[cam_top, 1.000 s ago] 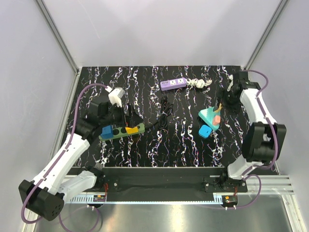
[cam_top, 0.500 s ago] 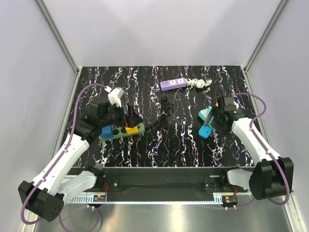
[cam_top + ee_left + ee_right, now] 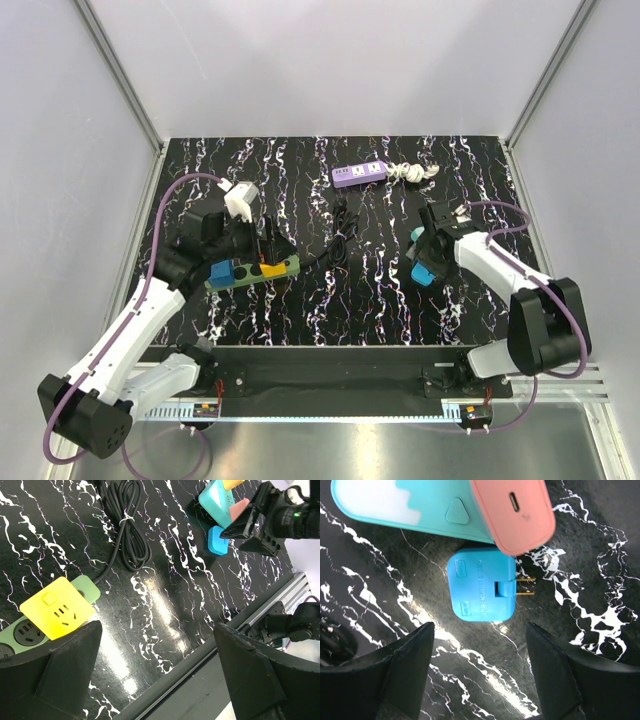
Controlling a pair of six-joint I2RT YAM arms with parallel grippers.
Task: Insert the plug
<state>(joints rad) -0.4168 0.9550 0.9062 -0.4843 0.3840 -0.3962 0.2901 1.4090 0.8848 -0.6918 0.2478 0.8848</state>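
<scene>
My right gripper (image 3: 479,630) over the blue plug (image 3: 480,590)
Its jaws stand wide, holding nothing; my left gripper (image 3: 157,635) gapes empty above the green power strip (image 3: 22,630).

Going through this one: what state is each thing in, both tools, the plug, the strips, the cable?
left tool: open, empty, by the green strip's end
right tool: open, empty, over the blue plug
blue plug: flat on table, prongs out, unplugged
green strip: flat, yellow adapter seated in it
black cable: coiled, tied
teal strip: flat, pink charger on it
</scene>
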